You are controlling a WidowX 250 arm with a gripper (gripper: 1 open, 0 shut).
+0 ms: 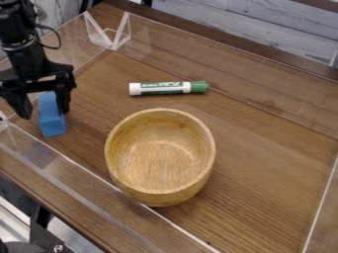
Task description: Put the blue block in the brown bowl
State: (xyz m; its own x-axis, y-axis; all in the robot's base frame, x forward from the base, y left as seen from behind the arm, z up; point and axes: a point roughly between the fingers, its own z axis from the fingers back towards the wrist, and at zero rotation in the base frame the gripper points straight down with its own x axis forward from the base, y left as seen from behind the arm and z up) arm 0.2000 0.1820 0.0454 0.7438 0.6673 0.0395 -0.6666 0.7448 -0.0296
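Straddling blue block [50, 114], end effector [38, 99] open

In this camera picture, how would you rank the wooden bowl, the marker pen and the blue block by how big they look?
1. brown bowl, clearly largest.
2. marker pen, longer than the block but thin.
3. blue block, shortest, though thicker than the pen and partly hidden by the gripper.
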